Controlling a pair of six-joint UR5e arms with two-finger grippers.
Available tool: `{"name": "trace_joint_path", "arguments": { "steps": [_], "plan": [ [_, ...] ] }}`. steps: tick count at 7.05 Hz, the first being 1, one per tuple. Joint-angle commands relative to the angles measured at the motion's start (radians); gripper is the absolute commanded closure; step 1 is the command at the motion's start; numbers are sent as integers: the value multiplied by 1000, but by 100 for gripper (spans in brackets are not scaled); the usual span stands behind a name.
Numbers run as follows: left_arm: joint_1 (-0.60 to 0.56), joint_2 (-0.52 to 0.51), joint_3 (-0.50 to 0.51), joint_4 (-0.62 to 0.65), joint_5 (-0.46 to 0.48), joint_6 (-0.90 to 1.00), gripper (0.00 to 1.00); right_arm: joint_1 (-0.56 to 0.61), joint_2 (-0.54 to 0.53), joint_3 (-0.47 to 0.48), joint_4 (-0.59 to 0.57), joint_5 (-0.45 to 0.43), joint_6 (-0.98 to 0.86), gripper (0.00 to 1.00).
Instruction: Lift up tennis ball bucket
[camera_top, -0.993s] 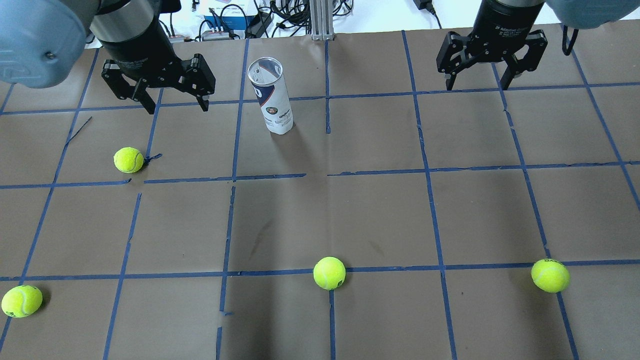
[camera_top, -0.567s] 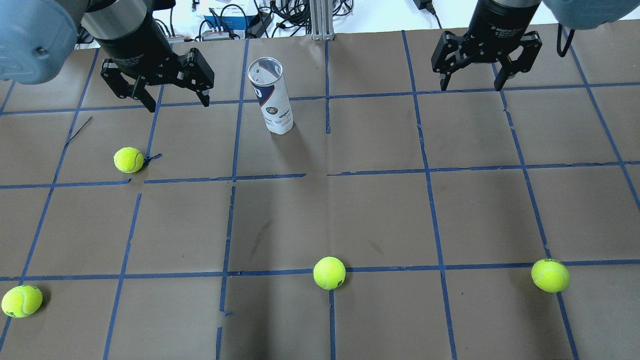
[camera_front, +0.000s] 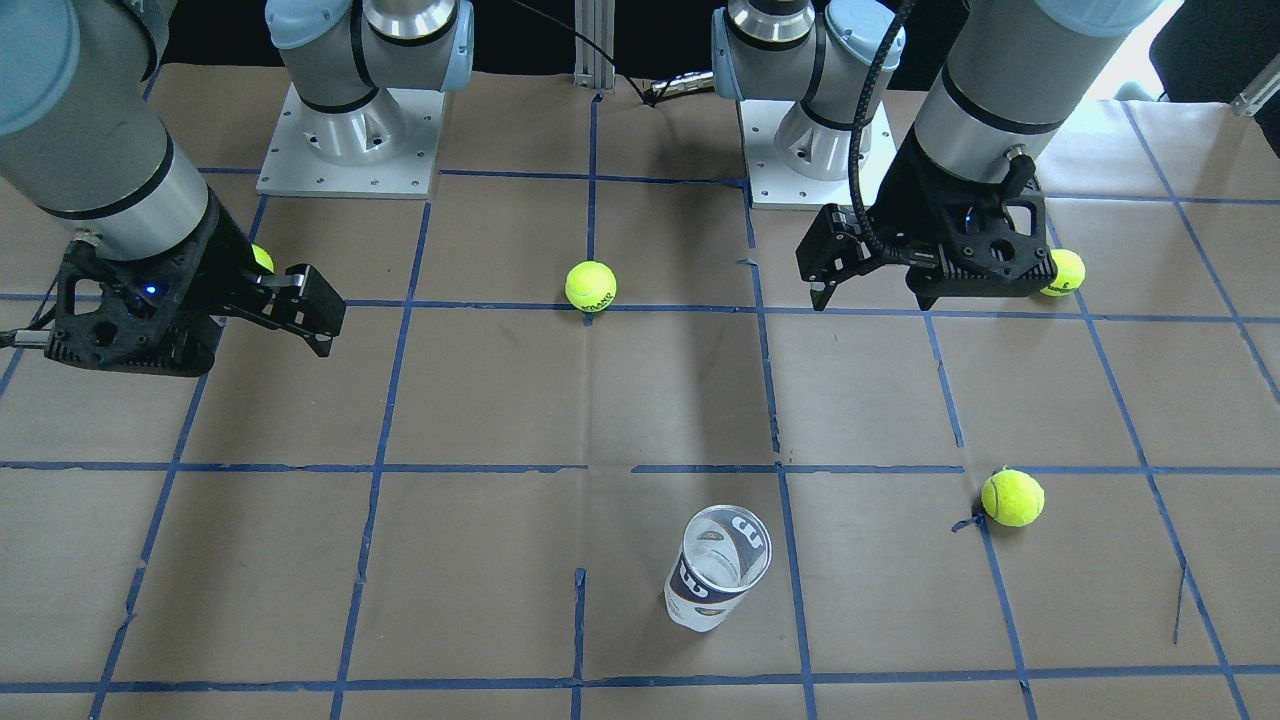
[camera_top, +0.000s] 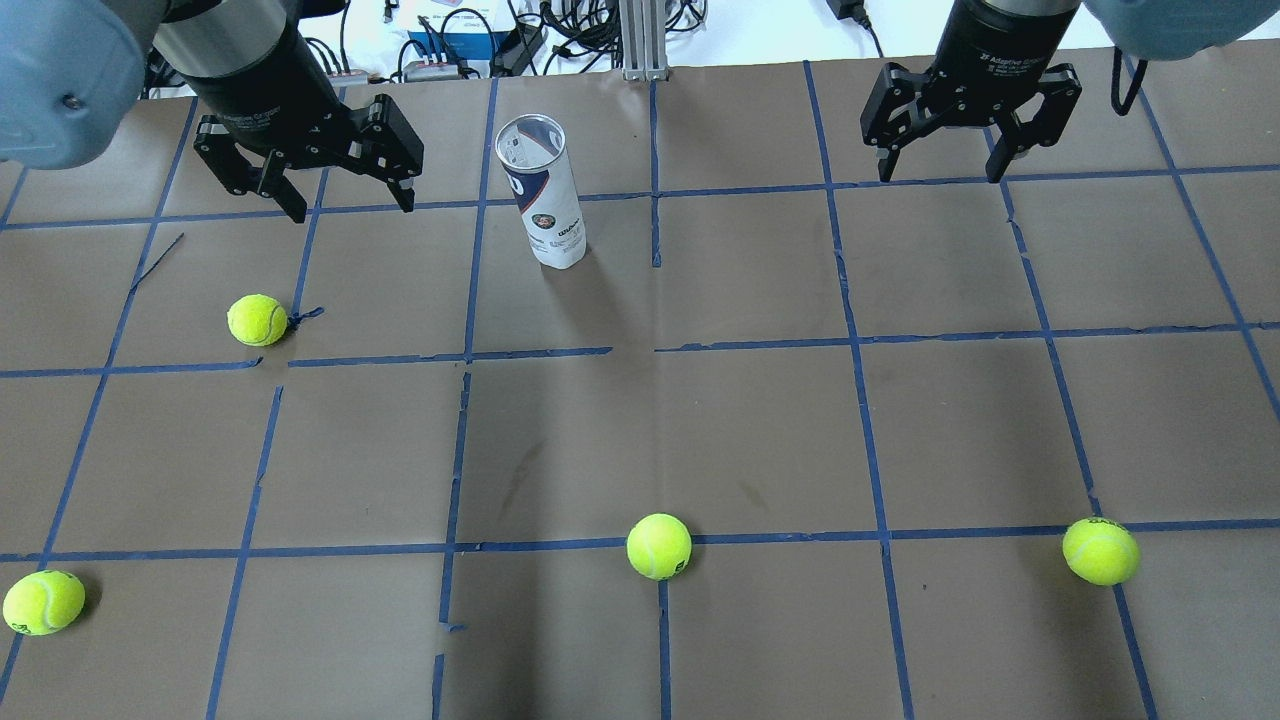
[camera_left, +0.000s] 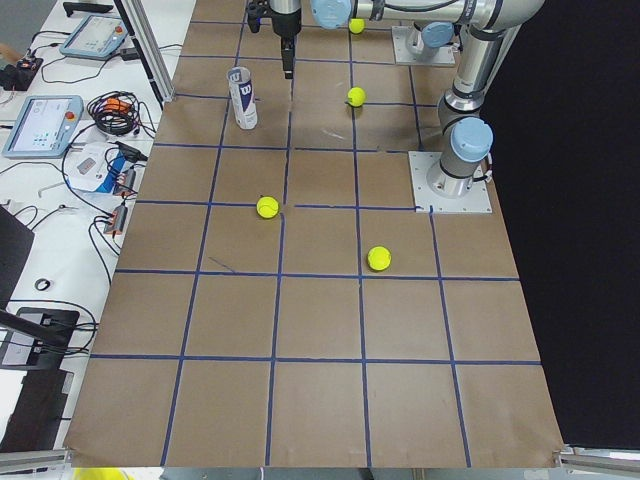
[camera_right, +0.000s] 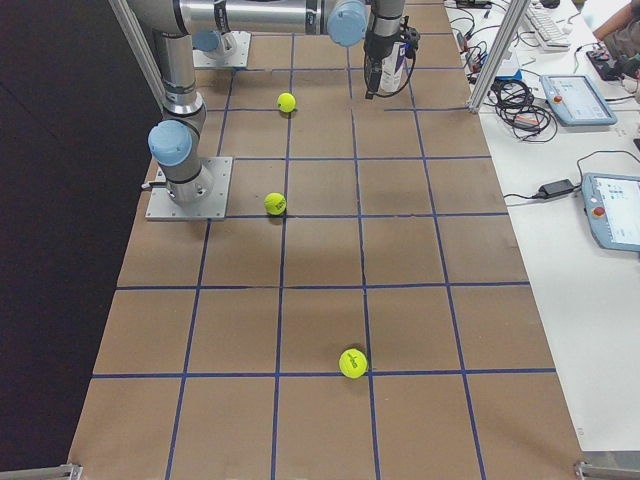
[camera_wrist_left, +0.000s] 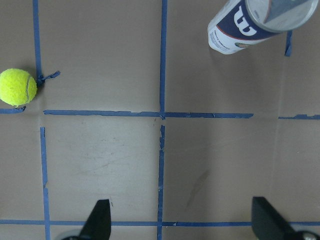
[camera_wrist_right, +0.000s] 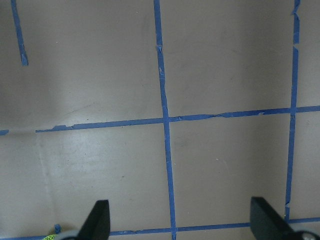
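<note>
The tennis ball bucket (camera_top: 542, 190) is a clear can with a white and navy label. It stands upright and empty on the brown table, far centre-left, and shows in the front view (camera_front: 718, 570) and the left wrist view (camera_wrist_left: 235, 35). My left gripper (camera_top: 352, 208) is open and empty, hovering to the left of the can and apart from it; its fingertips (camera_wrist_left: 97, 220) frame bare table. My right gripper (camera_top: 940, 172) is open and empty, hovering far to the right of the can.
Several yellow-green tennis balls lie loose: one near the left gripper (camera_top: 257, 319), one front centre (camera_top: 658, 546), one front right (camera_top: 1100, 550), one front left (camera_top: 42, 602). An aluminium post (camera_top: 640, 40) and cables stand at the table's far edge.
Both grippers have hardly moved. Both stay open. The can and balls have not moved.
</note>
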Motion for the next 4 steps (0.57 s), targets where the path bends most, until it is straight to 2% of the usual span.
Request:
{"name": "trace_joint_path", "arguments": {
  "steps": [1,4],
  "plan": [
    [2,-6,8,-6,1,0,0,1,-1,-2,-2,0,0,0],
    [3,1,-4,-6,-8,1,0,1,1,-3,-2,2,5,0]
  ]
}}
